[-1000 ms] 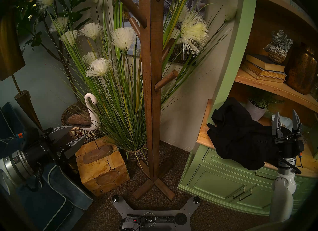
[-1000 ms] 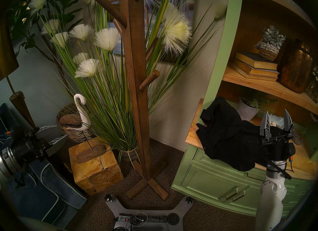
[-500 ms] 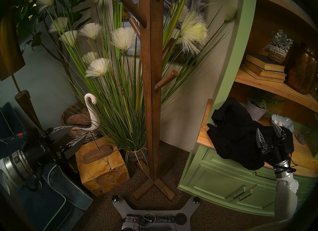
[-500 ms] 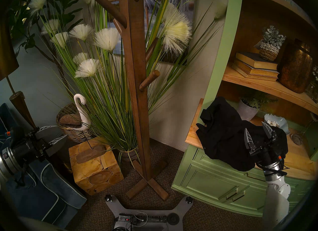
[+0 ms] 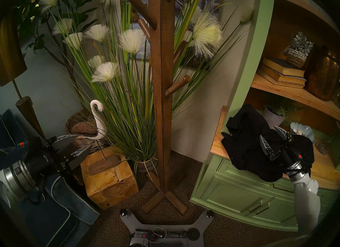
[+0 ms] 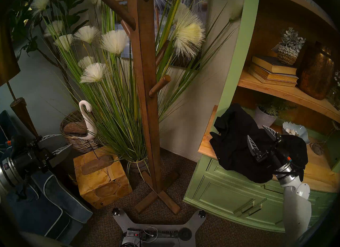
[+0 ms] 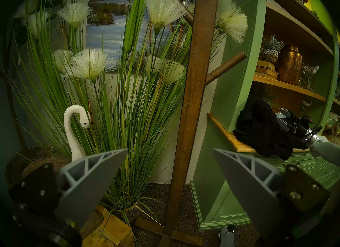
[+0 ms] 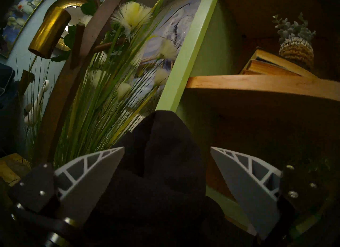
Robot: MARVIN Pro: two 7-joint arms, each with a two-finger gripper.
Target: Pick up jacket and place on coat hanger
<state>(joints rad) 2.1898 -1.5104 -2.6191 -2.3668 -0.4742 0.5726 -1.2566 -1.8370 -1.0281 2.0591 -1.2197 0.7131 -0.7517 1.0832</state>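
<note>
Green cabinet [image 5: 237,189] carried a wooden worktop [image 5: 218,139], where the crumpled black jacket [image 5: 246,145] was laid. Right claw [image 5: 270,136] was held wide open over it, gripping nothing; left claw [image 5: 81,143] was open too, empty, well apart from the coat stand [image 5: 162,93].

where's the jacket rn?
In the head views, the jacket lies bunched on the green cabinet's wooden counter, right of the coat stand, with the open right tool over it.

Jacket [image 5: 252,145] on the cabinet ledge [image 5: 217,145], right of frame.
The coat stand [image 5: 162,97] stands at centre; the plant [image 5: 128,86] is behind it, the wood block [image 5: 108,178] lower left.
</note>
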